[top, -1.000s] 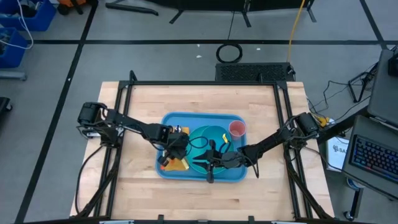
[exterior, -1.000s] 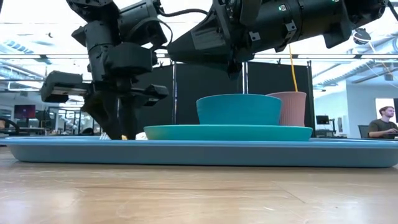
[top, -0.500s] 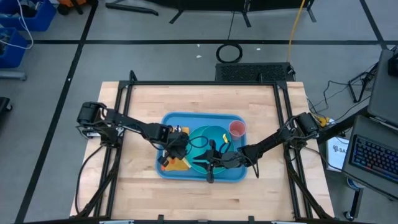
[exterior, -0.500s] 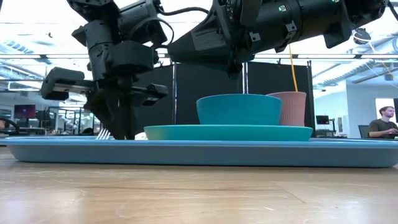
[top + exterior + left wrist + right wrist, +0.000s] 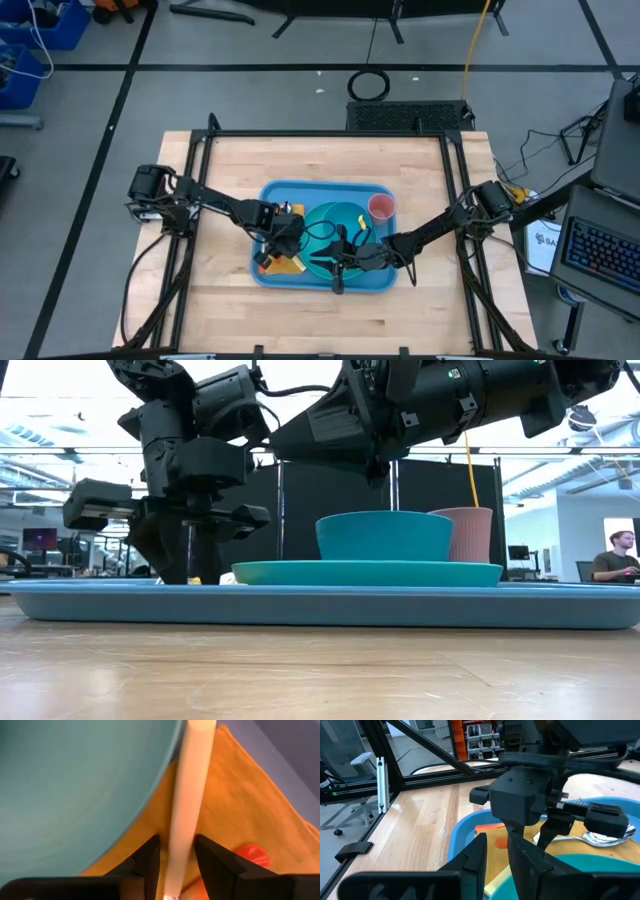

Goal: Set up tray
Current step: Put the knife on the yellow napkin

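The light-blue tray (image 5: pixel 375 280) lies in the middle of the table. On it stand a teal plate (image 5: pixel 366 573) with a teal bowl (image 5: pixel 384 536) and a pink cup (image 5: pixel 381 207). A yellow-orange napkin (image 5: pixel 240 815) lies on the tray's left part, beside the plate. A cream utensil handle (image 5: pixel 192 780) lies on the napkin. My left gripper (image 5: pixel 177 842) points down over it, open, one finger on each side of the handle. My right gripper (image 5: pixel 497 845) hangs level over the plate's near side, with a narrow gap between its fingers and nothing in it. My left gripper comes at the cream handle (image 5: pixel 181 840) from above, its fingers (image 5: pixel 212 857) across it, one on each side. The handle lies flat on the napkin. Whether either finger touches the handle, I cannot tell.
An orange piece (image 5: pixel 252 855) lies on the napkin next to the handle. A silver spoon (image 5: pixel 600 838) and a fork (image 5: pixel 576 801) show beyond my left gripper. Bare wooden table (image 5: pixel 230 170) surrounds the tray. A person (image 5: pixel 618 555) sits far behind.
My left gripper has kept its place over the napkin. Its fingers have opened a little. The right arm has kept still.
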Robot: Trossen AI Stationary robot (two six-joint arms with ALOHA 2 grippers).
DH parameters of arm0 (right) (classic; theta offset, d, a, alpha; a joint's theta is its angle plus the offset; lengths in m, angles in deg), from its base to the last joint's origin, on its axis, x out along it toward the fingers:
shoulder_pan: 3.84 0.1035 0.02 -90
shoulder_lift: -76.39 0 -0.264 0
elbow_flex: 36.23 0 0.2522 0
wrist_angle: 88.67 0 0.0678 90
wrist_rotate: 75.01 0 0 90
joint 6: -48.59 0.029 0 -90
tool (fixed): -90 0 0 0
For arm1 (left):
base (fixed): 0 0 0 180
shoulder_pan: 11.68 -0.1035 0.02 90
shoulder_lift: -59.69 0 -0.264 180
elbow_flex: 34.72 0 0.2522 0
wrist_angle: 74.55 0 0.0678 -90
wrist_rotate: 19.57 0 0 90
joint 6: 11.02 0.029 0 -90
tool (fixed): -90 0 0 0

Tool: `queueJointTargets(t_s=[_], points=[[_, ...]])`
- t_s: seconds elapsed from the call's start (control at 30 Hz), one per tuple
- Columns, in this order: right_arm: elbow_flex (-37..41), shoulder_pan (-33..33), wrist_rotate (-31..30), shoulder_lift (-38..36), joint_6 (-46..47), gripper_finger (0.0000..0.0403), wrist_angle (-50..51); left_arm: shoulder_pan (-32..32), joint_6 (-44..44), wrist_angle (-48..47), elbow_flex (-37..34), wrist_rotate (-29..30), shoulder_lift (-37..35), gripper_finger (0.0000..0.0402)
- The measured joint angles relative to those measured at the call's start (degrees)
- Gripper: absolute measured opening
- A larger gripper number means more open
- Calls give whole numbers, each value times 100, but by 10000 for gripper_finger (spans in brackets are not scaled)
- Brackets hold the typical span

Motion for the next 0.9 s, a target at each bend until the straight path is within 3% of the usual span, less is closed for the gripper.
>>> queueJointTargets(t_s=[0.4,0.7,0.9], points=[[0,0,-2,2,0,70,1,35,240,49,-5,106,11,59],[0,0,-2,2,0,70,3,29,110,-174,-8,207,-32,90],[0,0,-2,2,0,70,3,79,229,-272,-3,231,-38,69]])
